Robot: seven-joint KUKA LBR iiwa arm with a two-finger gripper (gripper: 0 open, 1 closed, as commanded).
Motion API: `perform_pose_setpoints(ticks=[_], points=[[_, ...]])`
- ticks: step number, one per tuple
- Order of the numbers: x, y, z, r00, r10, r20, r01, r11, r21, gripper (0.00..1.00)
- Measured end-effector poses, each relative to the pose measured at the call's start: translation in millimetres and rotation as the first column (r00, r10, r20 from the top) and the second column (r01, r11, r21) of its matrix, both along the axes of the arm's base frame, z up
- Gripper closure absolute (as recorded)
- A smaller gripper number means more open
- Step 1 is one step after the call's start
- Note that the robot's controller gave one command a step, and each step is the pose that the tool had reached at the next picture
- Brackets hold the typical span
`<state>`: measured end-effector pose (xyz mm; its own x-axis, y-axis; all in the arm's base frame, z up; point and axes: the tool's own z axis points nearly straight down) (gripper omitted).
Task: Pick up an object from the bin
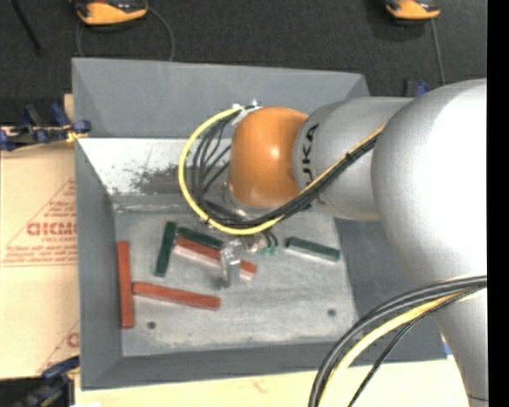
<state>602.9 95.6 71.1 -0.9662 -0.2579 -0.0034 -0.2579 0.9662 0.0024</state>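
- Step in hand: the approach or descent, as I judge it. The pincer (229, 270) hangs low over the middle of the bin (280, 316), under the arm's orange cover (267, 155).
- Pincer state: cannot tell whether it is spread or pressed together, since the wrist hides much of it. Nothing is seen gripped.
- Thing below: a pale-red flat stick (195, 250) lies from the floor's centre out toward 9 o'clock, and the pincer is over its inner end. Touching or just above, I cannot tell.
- Neighbours:
  - A dark green stick (165, 248) lies at 9 o'clock, just beside the red one.
  - Another green stick (312, 248) lies toward 2 o'clock, apart.
  - Two red-brown sticks lie at 8 o'clock, one lying across (176, 296) and one lengthwise (125, 285).
- Next move calls for straddling the pale-red stick across its narrow width, closing firmly, then lifting straight up clear of the green neighbour.
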Motion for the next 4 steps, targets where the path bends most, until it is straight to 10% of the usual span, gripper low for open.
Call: perform_pose_setpoints(ticks=[1,2,3,4], points=[[0.8,-4,0,1.000,-0.006,0.001,0.006,1.000,-0.001,1.00],[-23.4,-43,35,0.989,0.147,0.000,-0.147,0.989,-0.005,1.00],[-31.7,-40,146,0.989,0.147,0.010,-0.147,0.989,-0.004,1.00],[-33.3,-40,141,0.989,0.146,0.002,-0.146,0.989,-0.003,0.00]])
